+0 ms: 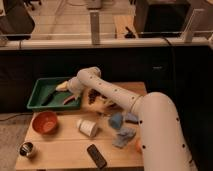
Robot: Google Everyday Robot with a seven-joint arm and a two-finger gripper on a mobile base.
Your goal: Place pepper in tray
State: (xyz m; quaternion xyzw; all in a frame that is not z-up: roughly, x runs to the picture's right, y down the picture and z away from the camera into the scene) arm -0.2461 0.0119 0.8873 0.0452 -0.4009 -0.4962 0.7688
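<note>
Camera view: gripper (68, 93) hangs over the slope-sided green plastic tray (37, 98), by a tapered orange-red pepper (70, 100); its grip cannot be told.

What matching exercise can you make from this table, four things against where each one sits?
Things:
1 orange bowl
2 white cup
3 black remote
4 gripper

Places:
A over the green tray
B centre of the front edge of the table
C on its side, mid-table
D left side, just in front of the tray

Pairs: 1-D, 2-C, 3-B, 4-A

White arm (150, 117), end effector (64, 94) at tray (38, 94)
</note>
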